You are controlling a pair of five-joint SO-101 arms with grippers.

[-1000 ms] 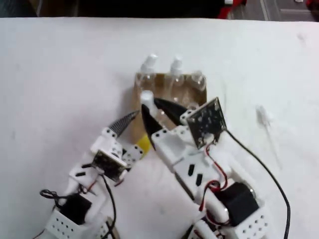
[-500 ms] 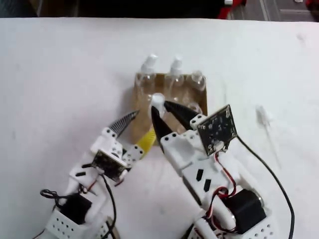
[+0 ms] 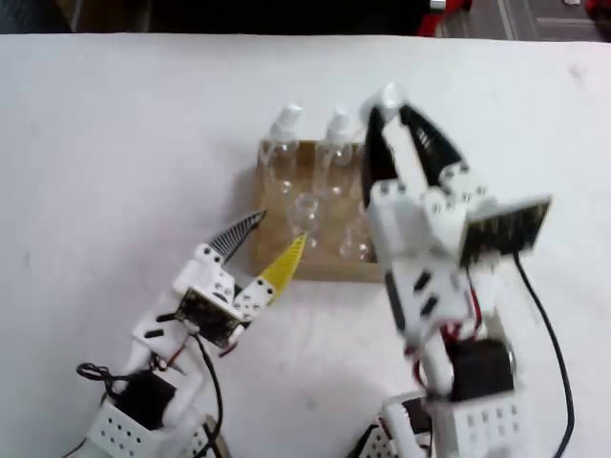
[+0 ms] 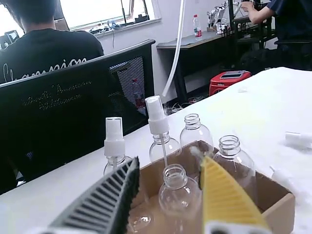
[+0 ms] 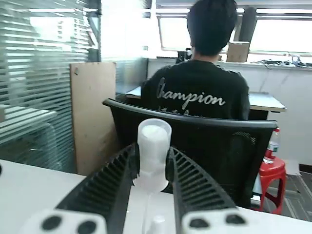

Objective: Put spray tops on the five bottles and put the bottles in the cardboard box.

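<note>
A white spray top (image 5: 154, 141) sits clenched between the black jaws of the right gripper (image 3: 389, 107), its thin tube hanging down below them. In the high view this gripper is over the far right corner of the cardboard box (image 3: 329, 271). Whether the tube has entered a bottle there cannot be told.

Five clear bottles stand in the box. Two capped bottles (image 3: 284, 129) are side by side in the back row, already wearing spray tops. There are also three open-necked bottles (image 4: 175, 187), one at the back right and two nearer the front.

The left gripper (image 3: 281, 229) hangs at the near left corner of the box, jaws spread and grasping nothing. Its black ridged finger (image 3: 239, 234) is by the left wall and its yellow finger (image 3: 284, 265) is at the front wall. In the left wrist view the nearest open bottle shows between the two fingers.

A loose spray top (image 3: 506, 224) lies on the white table (image 3: 115, 143), well apart from the box on its right.
</note>
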